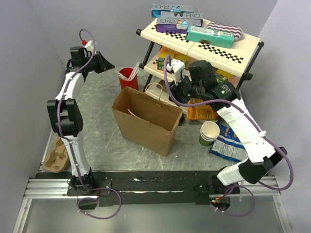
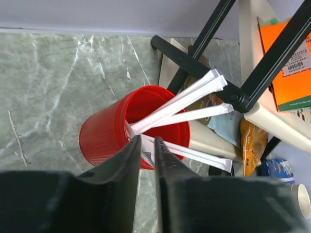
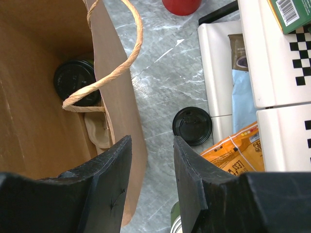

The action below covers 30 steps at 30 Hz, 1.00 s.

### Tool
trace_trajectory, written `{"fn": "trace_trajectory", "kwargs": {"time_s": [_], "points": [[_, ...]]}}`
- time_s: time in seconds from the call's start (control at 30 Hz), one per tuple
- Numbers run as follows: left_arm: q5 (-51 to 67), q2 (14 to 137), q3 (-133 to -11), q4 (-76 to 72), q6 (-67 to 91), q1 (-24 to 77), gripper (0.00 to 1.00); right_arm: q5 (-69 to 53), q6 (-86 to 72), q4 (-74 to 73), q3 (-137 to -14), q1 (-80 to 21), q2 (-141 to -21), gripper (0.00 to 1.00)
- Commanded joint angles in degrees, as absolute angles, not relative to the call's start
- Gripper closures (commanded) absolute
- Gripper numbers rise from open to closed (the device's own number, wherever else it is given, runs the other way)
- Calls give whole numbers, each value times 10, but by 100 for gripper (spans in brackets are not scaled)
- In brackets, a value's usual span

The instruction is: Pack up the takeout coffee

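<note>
Bright, even overhead light leaves only faint shadows on the tabletop (image 1: 97, 121). Wrist views are sharp, softening at their dark bottom edge.

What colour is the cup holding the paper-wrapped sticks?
The cup is plain red, inside and out. The left wrist view shows it best.

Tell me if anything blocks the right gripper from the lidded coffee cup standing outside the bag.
Nothing visible does. The right gripper hangs open above the takeout coffee, whose black lid shows fully. It is hemmed in: the paper bag on one side, the rack's lower shelf and an orange snack bag on the other.
</note>
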<state>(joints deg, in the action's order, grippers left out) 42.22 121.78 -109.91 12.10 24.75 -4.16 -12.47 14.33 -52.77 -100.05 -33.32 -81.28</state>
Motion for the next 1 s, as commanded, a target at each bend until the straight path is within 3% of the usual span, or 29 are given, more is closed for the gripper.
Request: {"fn": "trace_trajectory", "kwargs": {"time_s": [0.0, 0.03, 0.4, 0.97], "points": [[396, 1213, -1133, 127, 228, -40, 95, -119, 132, -518, -1005, -328, -810, 53], [389, 1212, -1134, 128, 228, -39, 99, -119, 131, -517, -1003, -328, -809, 53], [419, 1162, -1124, 111, 231, -40, 99, -118, 135, -509, -992, -328, -801, 53], [482, 972, -1137, 70, 283, -39, 99, -91, 143, -502, -999, -328, -786, 53]]}}
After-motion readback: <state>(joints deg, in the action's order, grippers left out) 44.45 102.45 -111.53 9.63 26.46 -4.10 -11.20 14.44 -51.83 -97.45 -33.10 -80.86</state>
